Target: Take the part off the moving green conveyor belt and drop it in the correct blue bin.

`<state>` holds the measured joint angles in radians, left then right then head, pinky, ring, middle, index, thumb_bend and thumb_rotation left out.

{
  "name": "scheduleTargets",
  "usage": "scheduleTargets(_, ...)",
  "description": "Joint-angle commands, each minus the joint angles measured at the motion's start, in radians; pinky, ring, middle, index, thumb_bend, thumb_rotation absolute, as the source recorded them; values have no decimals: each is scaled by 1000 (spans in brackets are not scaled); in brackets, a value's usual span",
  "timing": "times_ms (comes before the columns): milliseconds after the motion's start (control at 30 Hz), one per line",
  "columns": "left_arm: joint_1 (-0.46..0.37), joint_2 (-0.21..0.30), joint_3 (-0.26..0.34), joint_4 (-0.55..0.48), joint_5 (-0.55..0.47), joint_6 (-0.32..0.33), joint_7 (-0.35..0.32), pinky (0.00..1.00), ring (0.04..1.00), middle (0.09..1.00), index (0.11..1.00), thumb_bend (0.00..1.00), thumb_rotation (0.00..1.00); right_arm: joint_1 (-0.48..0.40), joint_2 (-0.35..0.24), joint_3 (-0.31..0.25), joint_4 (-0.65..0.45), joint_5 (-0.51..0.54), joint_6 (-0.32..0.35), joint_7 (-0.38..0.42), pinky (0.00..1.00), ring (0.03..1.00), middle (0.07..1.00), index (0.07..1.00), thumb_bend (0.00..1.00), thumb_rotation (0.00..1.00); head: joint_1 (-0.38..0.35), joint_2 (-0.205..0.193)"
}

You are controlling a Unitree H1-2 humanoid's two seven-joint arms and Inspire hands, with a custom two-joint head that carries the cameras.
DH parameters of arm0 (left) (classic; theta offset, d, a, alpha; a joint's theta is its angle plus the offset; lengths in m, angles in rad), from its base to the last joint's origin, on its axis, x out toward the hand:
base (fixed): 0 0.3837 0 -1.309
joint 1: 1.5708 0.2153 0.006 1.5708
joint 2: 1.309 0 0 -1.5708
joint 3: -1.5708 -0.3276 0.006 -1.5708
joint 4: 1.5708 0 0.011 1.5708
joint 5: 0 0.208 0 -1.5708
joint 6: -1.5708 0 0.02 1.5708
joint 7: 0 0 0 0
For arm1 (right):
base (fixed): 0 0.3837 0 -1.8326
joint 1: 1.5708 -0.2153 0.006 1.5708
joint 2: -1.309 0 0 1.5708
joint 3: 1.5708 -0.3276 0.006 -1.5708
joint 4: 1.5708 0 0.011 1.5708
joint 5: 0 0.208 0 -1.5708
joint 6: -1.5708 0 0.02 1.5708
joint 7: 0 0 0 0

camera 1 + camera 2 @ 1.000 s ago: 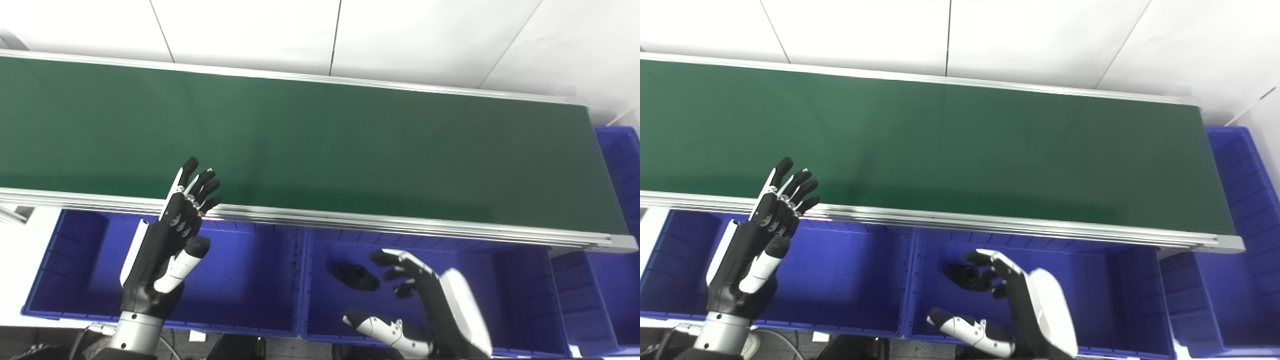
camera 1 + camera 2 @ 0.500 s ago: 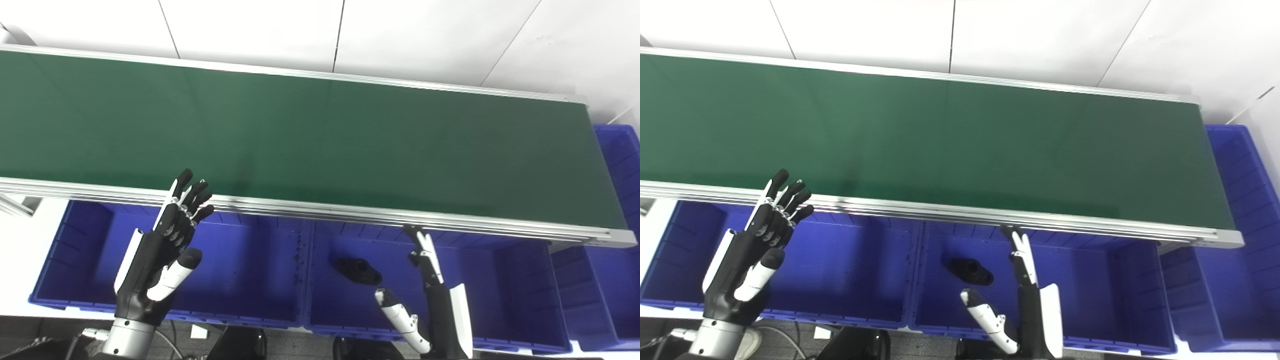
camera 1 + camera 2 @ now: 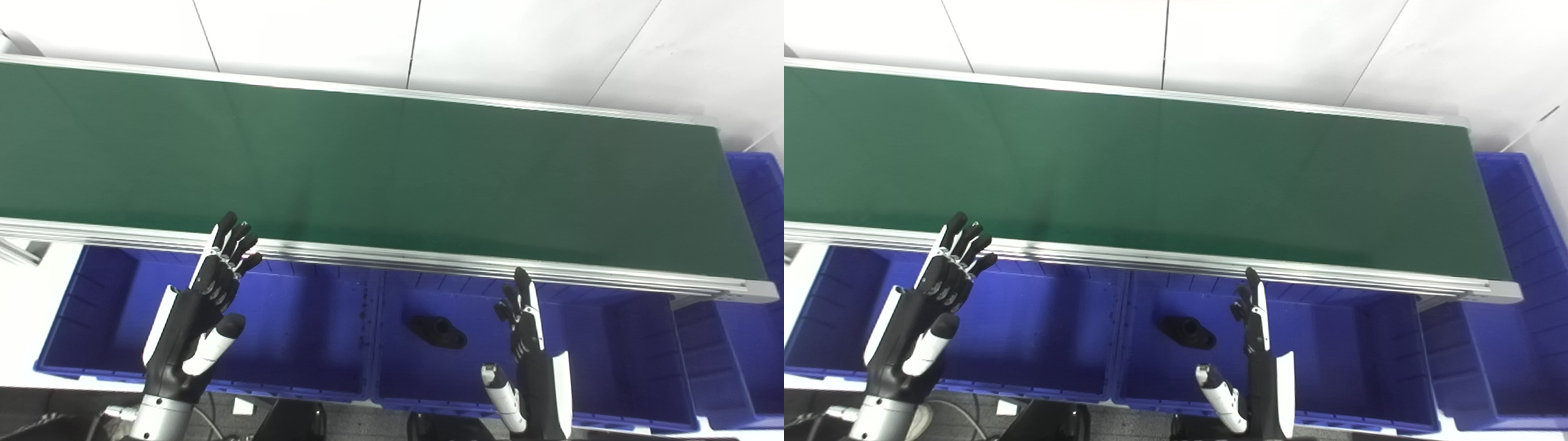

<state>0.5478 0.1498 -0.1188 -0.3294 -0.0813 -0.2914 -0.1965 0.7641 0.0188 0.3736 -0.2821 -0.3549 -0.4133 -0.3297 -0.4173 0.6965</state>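
A black part (image 3: 438, 331) lies on the floor of the middle blue bin (image 3: 637, 361), in its left half. My right hand (image 3: 527, 355) stands open and edge-on to the right of the part, fingers pointing up at the belt's near rail, holding nothing. Over the left blue bin (image 3: 306, 343) my left hand (image 3: 199, 306) is open too, fingers straight and reaching just to the rail. The green conveyor belt (image 3: 392, 171) carries no part in either view.
An aluminium rail (image 3: 429, 260) runs along the belt's near edge above the bins. A third blue bin (image 3: 759, 343) wraps around the belt's right end. White wall panels stand behind the belt.
My right hand has turned from a spread pose beside the part to upright and edge-on, shifting right and away from it. The part stays in the bin. The camera shifted slightly.
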Motion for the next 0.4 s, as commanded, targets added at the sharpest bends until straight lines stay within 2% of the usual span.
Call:
scheduleTargets(0, 7, -11, 2, -10, 33, -75, 12, 856, 937, 966, 1000, 584, 772, -12, 4, 17, -15, 26, -56, -1, 905, 954, 991, 1000, 902, 953, 0, 0)
scheduleTargets(133, 7, -24, 7, 10, 82, -123, 28, 819, 920, 959, 1000, 618, 790, -26, 1, 25, -6, 68, -56, 9, 913, 948, 988, 1000, 898, 963, 0, -7)
scheduleTargets(200, 4, -24, 10, 21, 97, -142, 33, 818, 918, 963, 1000, 620, 794, -31, 9, 26, 1, 88, -54, 16, 911, 939, 986, 1000, 903, 968, -27, -12)
scheduleTargets(300, -4, -18, 15, 36, 102, -160, 34, 822, 920, 968, 1000, 590, 795, -39, 20, 24, 14, 100, -55, 22, 894, 921, 970, 1000, 904, 983, -47, -20)
scheduleTargets(367, -8, -13, 18, 45, 95, -163, 30, 842, 929, 975, 1000, 565, 790, -50, 23, 27, 28, 120, -56, 31, 888, 915, 957, 1000, 898, 987, -72, -39)
